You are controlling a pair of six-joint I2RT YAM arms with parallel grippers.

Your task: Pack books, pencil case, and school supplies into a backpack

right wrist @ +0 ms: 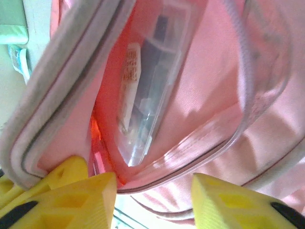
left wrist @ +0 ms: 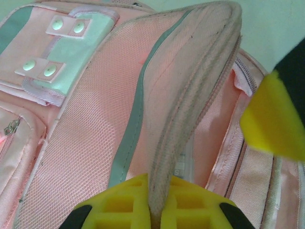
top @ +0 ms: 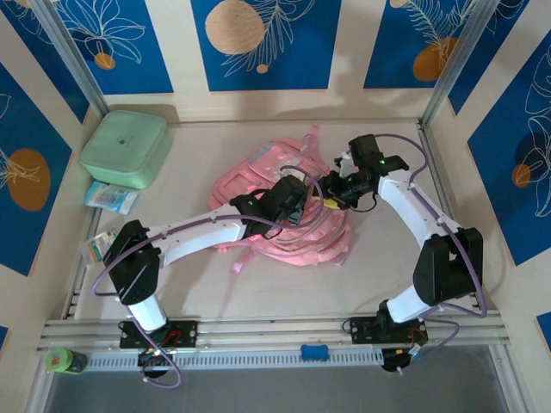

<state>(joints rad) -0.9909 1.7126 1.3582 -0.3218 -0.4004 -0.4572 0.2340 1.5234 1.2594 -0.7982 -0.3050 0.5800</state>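
Observation:
The pink backpack [top: 258, 185] lies flat mid-table with its main compartment held agape. My left gripper [top: 293, 205] is shut on the backpack's padded opening rim [left wrist: 200, 90], which is pinched between the yellow fingers [left wrist: 119, 207] and lifted. My right gripper [top: 331, 198] stands open at the mouth, its fingertips [right wrist: 97, 193] spread on either side of the lower rim [right wrist: 190, 157]. Inside the compartment lies a clear plastic case [right wrist: 152, 81] with dark contents, likely the pencil case. One right finger [left wrist: 274, 117] shows in the left wrist view. The books are hidden.
A mint-green rounded box [top: 125, 148] stands at the back left, with a small blue-white packet [top: 110, 198] in front of it and another small packet [top: 97, 248] near the left rail. Loose pink straps [top: 301, 249] trail toward the front. Frame posts rise at the back corners.

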